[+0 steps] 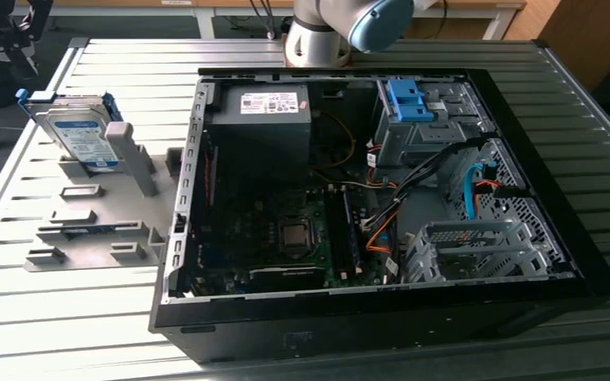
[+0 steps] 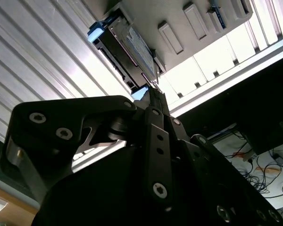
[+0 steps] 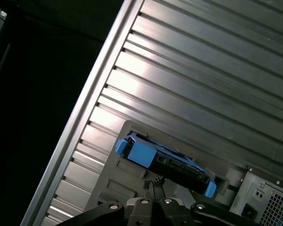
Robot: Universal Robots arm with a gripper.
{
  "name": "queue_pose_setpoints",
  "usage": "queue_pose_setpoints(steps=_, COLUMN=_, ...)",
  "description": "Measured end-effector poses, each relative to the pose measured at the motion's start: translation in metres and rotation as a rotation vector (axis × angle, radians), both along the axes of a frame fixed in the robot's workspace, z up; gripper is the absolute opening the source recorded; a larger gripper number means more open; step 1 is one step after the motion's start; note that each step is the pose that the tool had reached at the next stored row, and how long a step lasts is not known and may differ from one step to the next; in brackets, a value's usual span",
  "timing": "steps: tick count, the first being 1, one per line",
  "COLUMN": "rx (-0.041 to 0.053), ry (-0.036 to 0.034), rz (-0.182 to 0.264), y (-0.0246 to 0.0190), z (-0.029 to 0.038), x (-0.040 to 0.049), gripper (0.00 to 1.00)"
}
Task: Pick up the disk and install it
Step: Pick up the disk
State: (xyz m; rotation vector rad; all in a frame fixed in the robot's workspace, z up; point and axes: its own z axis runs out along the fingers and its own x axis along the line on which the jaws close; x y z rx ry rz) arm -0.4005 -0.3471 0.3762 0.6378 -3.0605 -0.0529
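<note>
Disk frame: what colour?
Blue. The frame round the disk shows best in the first wrist view.

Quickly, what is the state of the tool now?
Tool: closed, holding nothing; the disk stands in its holder, apart from the tool.

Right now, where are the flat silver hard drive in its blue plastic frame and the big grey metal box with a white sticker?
Hard drive [image 1: 75, 136]: exterior view, on its label.
Grey box [image 1: 260, 135]: exterior view, grey face below the sticker.
</note>
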Motion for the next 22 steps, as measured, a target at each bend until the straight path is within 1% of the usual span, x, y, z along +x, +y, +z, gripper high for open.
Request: queue_pose_setpoints(steps=22, rx=-0.0012, ry=0.0, rz=0.07, y=0.0001, z=0.0, x=0.0, gripper=0.11)
